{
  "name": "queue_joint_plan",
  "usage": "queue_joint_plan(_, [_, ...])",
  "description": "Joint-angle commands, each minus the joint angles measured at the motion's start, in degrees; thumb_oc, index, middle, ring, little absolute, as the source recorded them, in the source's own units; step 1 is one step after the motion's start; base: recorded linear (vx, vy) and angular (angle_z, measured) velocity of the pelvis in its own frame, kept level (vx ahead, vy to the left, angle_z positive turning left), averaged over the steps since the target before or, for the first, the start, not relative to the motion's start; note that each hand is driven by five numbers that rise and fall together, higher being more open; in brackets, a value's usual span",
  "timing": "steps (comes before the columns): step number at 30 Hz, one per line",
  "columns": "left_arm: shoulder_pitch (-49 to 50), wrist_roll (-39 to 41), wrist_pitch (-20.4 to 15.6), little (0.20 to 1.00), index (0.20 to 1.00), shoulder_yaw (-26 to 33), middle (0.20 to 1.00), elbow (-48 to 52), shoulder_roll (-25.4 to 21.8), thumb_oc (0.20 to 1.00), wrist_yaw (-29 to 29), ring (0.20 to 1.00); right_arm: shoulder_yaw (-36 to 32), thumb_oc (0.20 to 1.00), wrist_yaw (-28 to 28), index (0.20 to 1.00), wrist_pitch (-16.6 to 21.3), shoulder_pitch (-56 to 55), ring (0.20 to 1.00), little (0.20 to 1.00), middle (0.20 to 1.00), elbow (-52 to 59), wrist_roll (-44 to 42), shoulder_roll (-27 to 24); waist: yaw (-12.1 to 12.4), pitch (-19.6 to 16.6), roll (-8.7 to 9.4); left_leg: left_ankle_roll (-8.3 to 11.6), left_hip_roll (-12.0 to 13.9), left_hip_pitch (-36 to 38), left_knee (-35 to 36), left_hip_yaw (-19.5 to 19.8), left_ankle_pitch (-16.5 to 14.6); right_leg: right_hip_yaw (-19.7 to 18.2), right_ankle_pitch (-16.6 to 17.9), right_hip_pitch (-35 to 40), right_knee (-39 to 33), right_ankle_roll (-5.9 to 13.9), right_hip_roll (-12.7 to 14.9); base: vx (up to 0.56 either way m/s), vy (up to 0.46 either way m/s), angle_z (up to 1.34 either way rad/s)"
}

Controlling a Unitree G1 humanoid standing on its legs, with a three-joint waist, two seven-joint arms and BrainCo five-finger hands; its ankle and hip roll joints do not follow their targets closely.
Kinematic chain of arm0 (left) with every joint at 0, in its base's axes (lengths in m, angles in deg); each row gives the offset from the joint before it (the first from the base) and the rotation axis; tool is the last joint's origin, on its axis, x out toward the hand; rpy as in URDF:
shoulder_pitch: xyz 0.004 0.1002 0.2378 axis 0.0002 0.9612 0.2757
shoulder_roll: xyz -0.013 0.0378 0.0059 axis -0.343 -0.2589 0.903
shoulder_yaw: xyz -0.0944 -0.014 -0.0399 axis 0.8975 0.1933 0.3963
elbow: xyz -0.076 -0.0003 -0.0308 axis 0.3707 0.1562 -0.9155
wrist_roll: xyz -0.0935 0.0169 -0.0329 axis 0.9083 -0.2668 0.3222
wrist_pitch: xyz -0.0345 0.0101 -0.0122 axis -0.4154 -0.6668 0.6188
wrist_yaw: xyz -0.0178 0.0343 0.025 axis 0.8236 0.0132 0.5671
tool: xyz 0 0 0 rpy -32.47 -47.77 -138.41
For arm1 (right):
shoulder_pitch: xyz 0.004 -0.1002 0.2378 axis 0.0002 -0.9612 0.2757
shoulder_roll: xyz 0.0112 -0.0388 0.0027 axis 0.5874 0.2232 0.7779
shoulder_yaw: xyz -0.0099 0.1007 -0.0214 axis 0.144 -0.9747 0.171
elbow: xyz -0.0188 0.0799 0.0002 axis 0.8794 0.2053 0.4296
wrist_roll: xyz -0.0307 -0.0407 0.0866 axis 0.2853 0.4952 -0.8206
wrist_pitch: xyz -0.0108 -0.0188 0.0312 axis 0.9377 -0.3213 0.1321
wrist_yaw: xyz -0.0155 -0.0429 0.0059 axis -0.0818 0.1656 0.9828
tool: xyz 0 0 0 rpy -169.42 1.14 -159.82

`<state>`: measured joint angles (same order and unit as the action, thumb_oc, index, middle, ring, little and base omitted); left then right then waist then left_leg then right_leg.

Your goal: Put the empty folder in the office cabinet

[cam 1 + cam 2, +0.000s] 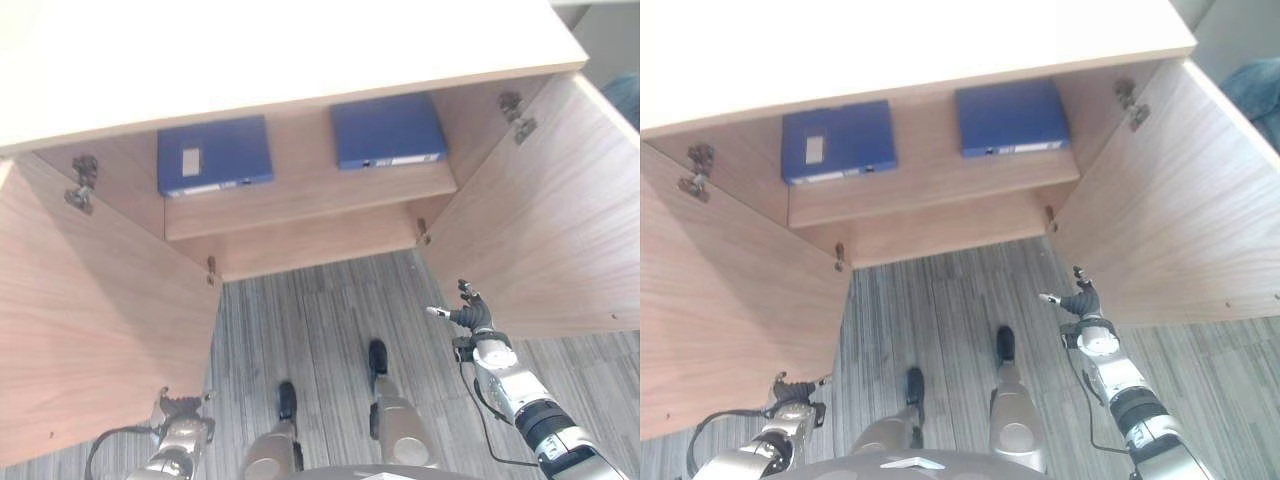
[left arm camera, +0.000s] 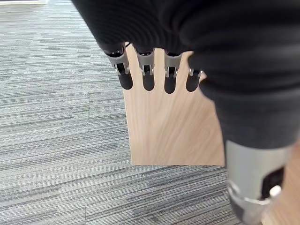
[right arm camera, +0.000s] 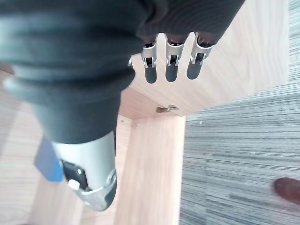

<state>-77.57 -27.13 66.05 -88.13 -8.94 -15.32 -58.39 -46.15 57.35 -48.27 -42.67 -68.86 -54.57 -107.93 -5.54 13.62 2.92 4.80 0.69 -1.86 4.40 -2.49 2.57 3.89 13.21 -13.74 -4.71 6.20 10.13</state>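
I see the office cabinet standing wide open, its left door swung out toward 8 o'clock and its right door toward 3 o'clock. On the shelf inside lie two blue folders flat, well apart: the left folder at 11 o'clock and the right folder at 1 o'clock. My left robot hand hangs at 7 o'clock by the left door's lower edge, fingers straight and released, grasping nothing. My right robot hand sits at 4 o'clock just beside the right door, fingers relaxed and empty, above the grey striped carpet.
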Motion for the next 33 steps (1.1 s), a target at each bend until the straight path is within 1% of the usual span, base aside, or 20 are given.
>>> queue_joint_plan(1, [-0.62,-2.21,0.45,1.000,1.000,1.09,1.000,-2.34,-0.92,1.000,-0.21,1.000,-1.11,1.000,-1.09,1.000,1.96,5.03,1.000,1.000,1.000,2.00,-1.43,-1.00,1.40,-0.80,-0.96,-0.90,-1.64,3.67,-7.83,1.90,-14.82,4.34,-1.71,-3.33,1.05,5.10,2.24,-0.02,0.062,-0.20])
queue_joint_plan(6, [0.42,-2.29,0.16,1.000,1.000,1.31,1.000,-2.23,-0.58,1.000,-1.08,1.000,-2.31,1.000,-2.80,1.000,2.62,5.54,1.000,1.000,1.000,1.35,-6.27,-0.68,1.55,-2.93,-1.29,-1.49,-2.14,6.18,-7.53,0.53,-15.13,4.47,-1.64,-1.48,0.78,5.22,1.78,-0.01,0.022,-0.17])
queue_joint_plan(7, [0.72,-2.09,-0.05,1.000,1.000,1.60,1.000,-1.73,-0.76,1.000,-1.42,1.000,-2.73,1.000,-3.35,1.000,2.89,6.81,1.000,1.000,1.000,1.69,-6.84,-2.42,1.55,-3.94,-1.50,-1.84,-2.48,7.22,-7.02,0.06,-15.01,4.80,-1.44,-1.02,0.68,5.40,1.69,-0.02,0.010,-0.17])
queue_joint_plan(10, [0.97,-1.93,-0.49,1.000,1.000,1.72,1.000,-1.11,-1.23,1.000,-1.84,1.000,-4.33,1.000,-3.36,1.000,3.56,9.03,1.000,1.000,1.000,2.29,-7.66,-6.32,1.53,-5.11,-1.78,-2.41,-2.80,8.85,-6.02,-0.52,-14.83,4.72,-1.14,-0.33,0.60,5.70,1.63,-0.02,0.018,-0.13])
queue_joint_plan(13, [1.40,-2.43,-0.90,1.000,1.000,1.98,1.000,-0.93,-1.96,1.000,-2.64,1.000,-6.89,1.000,-2.45,1.000,4.48,11.91,1.000,1.000,1.000,5.22,-5.24,-14.13,1.12,-5.91,-2.09,-2.98,-3.23,10.43,-4.54,-0.90,-14.31,4.29,-0.53,0.09,0.51,6.21,1.72,-0.02,0.017,-0.17])
queue_joint_plan(14, [1.39,-2.43,-0.90,1.000,1.000,1.95,1.000,-0.94,-1.93,1.000,-2.64,1.000,-6.93,1.000,-2.46,1.000,4.45,11.86,1.000,1.000,1.000,5.27,-5.24,-14.17,1.17,-5.87,-2.13,-2.98,-3.20,10.52,-4.48,-0.91,-14.29,4.28,-0.53,0.14,0.51,6.21,1.69,0.00,0.027,-0.07])
queue_joint_plan(15, [1.44,-3.64,-1.26,1.000,1.000,1.34,1.000,-1.34,-2.48,1.000,-3.48,1.000,-8.44,1.000,-1.22,1.000,5.52,15.51,1.000,1.000,1.000,5.32,-2.56,-21.16,0.80,-6.35,-2.46,-3.06,-3.21,11.53,-3.23,-1.29,-13.82,4.24,-0.19,0.46,0.39,6.59,1.56,-0.01,0.016,-0.05])
queue_joint_plan(16, [1.27,-4.11,-1.30,1.000,1.000,0.85,1.000,-1.60,-2.79,1.000,-3.71,1.000,-9.42,1.000,-0.15,1.000,6.19,16.67,1.000,1.000,1.000,5.14,-2.55,-23.49,0.41,-6.75,-2.26,-3.15,-3.53,11.65,-2.39,-1.36,-13.23,4.09,0.20,0.17,0.34,6.81,1.75,-0.01,0.016,-0.07])
queue_joint_plan(17, [1.27,-4.11,-1.30,1.000,1.000,0.85,1.000,-1.60,-2.79,1.000,-3.71,1.000,-9.42,1.000,-0.15,1.000,6.19,16.67,1.000,1.000,1.000,5.14,-2.55,-23.49,0.41,-6.75,-2.26,-3.15,-3.53,11.65,-2.39,-1.36,-13.23,4.09,0.20,0.17,0.34,6.81,1.75,-0.02,0.012,-0.09])
queue_joint_plan(18, [1.05,-5.00,-1.32,1.000,1.000,0.57,1.000,-2.06,-3.52,1.000,-4.04,1.000,-11.95,1.000,2.00,1.000,7.47,18.90,1.000,1.000,1.000,7.43,-0.26,-29.86,-0.41,-7.26,-2.23,-3.29,-3.68,12.27,-1.09,-1.84,-12.56,3.89,0.60,-0.03,0.20,7.20,1.85,0.01,0.023,-0.10])
queue_joint_plan(21, [0.83,-5.90,-1.30,1.000,1.000,0.92,1.000,-3.13,-4.59,1.000,-4.05,1.000,-17.12,1.000,6.39,1.000,9.04,21.33,1.000,1.000,1.000,10.12,1.53,-37.09,-1.64,-8.07,-2.45,-3.59,-3.80,13.54,0.47,-2.36,-12.36,3.14,1.07,-0.06,0.31,7.44,1.56,0.03,0.022,-0.06])
queue_joint_plan(22, [0.78,-5.90,-1.31,1.000,1.000,0.91,1.000,-3.15,-4.62,1.000,-4.04,1.000,-17.20,1.000,6.38,1.000,9.03,21.30,1.000,1.000,1.000,10.14,1.53,-37.08,-1.63,-8.12,-2.22,-3.60,-4.03,13.35,0.48,-2.35,-12.15,3.04,1.24,-0.23,0.26,7.43,1.77,0.03,0.019,-0.09])
queue_joint_plan(23, [0.69,-6.72,-1.14,1.000,1.000,0.66,1.000,-3.95,-4.76,1.000,-4.01,1.000,-20.49,1.000,9.59,1.000,10.19,22.69,1.000,1.000,1.000,10.54,1.37,-40.85,-2.60,-8.82,-2.05,-3.78,-4.30,13.44,0.60,-2.55,-12.33,2.39,1.56,-0.45,0.34,7.59,1.88,0.05,0.020,-0.13])
queue_joint_plan(24, [0.55,-7.27,-1.07,1.000,1.000,0.37,1.000,-4.32,-4.55,1.000,-3.94,1.000,-22.78,1.000,11.45,1.000,10.81,22.89,1.000,1.000,1.000,10.74,1.18,-42.92,-3.08,-8.94,-2.41,-3.93,-4.08,13.79,0.60,-2.62,-12.75,2.21,1.41,-0.32,0.51,7.68,1.61,0.05,0.020,-0.13])
queue_joint_plan(26, [0.44,-7.66,-1.00,1.000,1.000,0.18,1.000,-4.51,-4.54,1.000,-3.97,1.000,-24.28,1.000,12.74,1.000,11.09,22.92,1.000,1.000,1.000,10.56,1.25,-43.73,-3.40,-9.22,-2.13,-4.00,-4.42,13.60,0.60,-2.61,-12.63,1.94,1.67,-0.56,0.47,7.69,1.87,0.03,0.005,-0.13])
queue_joint_plan(27, [0.38,-8.30,-0.96,1.000,1.000,-0.68,1.000,-4.80,-4.28,1.000,-4.11,1.000,-26.62,1.000,15.17,1.000,11.51,23.48,1.000,1.000,1.000,9.56,1.51,-45.64,-3.76,-9.67,-2.06,-4.12,-4.59,13.74,0.60,-2.47,-12.87,1.78,1.74,-0.67,0.50,7.82,2.03,0.05,0.007,-0.15])
queue_joint_plan(29, [0.20,-8.69,-0.82,1.000,1.000,-1.04,1.000,-5.04,-4.25,1.000,-4.01,1.000,-28.36,1.000,18.23,1.000,10.95,23.84,1.000,1.000,1.000,7.26,2.89,-48.25,-4.11,-9.94,-1.91,-4.23,-4.69,13.80,0.60,-2.48,-13.00,1.71,1.85,-0.76,0.55,7.94,2.13,0.04,0.001,-0.11])
queue_joint_plan(30, [0.19,-8.69,-0.82,1.000,1.000,-1.05,1.000,-5.05,-4.25,1.000,-4.01,1.000,-28.40,1.000,18.23,1.000,10.95,23.81,1.000,1.000,1.000,7.26,2.89,-48.25,-4.09,-9.94,-1.91,-4.23,-4.69,13.80,0.60,-2.49,-13.00,1.70,1.85,-0.76,0.55,7.94,2.13,0.03,-0.006,-0.07])
queue_joint_plan(32, [-0.01,-8.80,-0.35,1.000,1.000,-1.73,1.000,-5.61,-4.00,1.000,-3.42,1.000,-31.34,1.000,21.30,1.000,10.11,23.46,1.000,1.000,1.000,2.99,1.20,-48.71,-4.66,-10.20,-1.85,-4.38,-4.88,13.74,0.60,-2.42,-13.05,1.59,1.94,-0.83,0.58,8.01,2.16,0.02,-0.002,-0.09])
queue_joint_plan(33, [-0.28,-8.66,0.06,1.000,1.000,-2.18,1.000,-5.90,-3.67,1.000,-3.04,1.000,-32.70,1.000,22.97,1.000,9.17,22.94,1.000,1.000,1.000,0.18,0.26,-47.79,-4.70,-10.28,-1.76,-4.51,-5.01,13.69,0.60,-2.32,-13.06,1.45,1.99,-0.87,0.62,8.03,2.31,0.01,0.001,-0.07])
